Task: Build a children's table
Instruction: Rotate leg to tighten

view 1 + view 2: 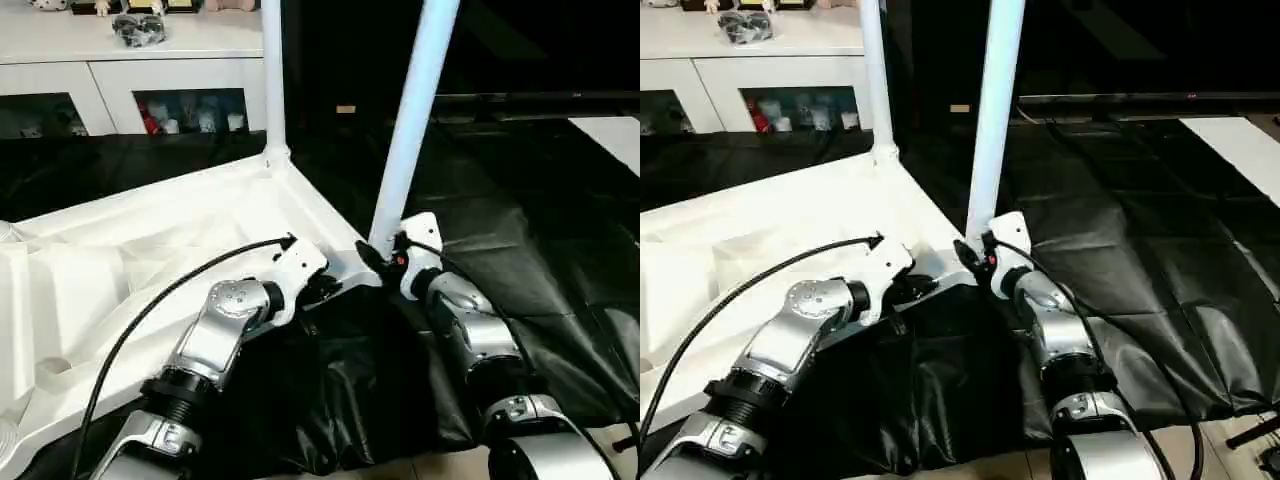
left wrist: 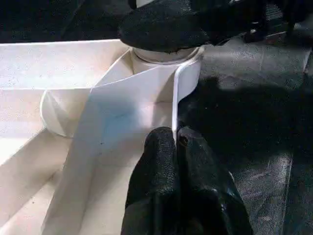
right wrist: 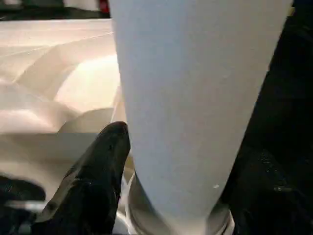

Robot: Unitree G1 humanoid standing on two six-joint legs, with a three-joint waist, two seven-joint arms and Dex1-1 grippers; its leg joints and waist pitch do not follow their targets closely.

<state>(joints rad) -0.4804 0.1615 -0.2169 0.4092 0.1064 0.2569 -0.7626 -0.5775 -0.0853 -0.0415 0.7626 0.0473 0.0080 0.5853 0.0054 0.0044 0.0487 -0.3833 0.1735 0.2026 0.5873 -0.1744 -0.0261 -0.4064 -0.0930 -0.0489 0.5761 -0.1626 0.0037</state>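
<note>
1. Black plastic sheeting [image 1: 520,260] over a worktable; white cabinet [image 1: 130,70] with glass doors along the back wall.
2. White tabletop [image 1: 150,250] upside down on the sheeting, ribbed underside up, cut off at the picture's left edge.
3. Far leg [image 1: 273,80] upright in the back corner socket, top out of frame.
4. Near leg [image 1: 412,120] standing in the near corner socket [image 2: 164,61], slightly tilted, top also cut off.
5. Right gripper [image 3: 171,161] around the near leg's base, one black finger on each side, touching it.
6. Left gripper [image 2: 176,142] pinched closed on the tabletop's thin rim beside that socket.
7. Cabinet contents too small to make out.
</note>
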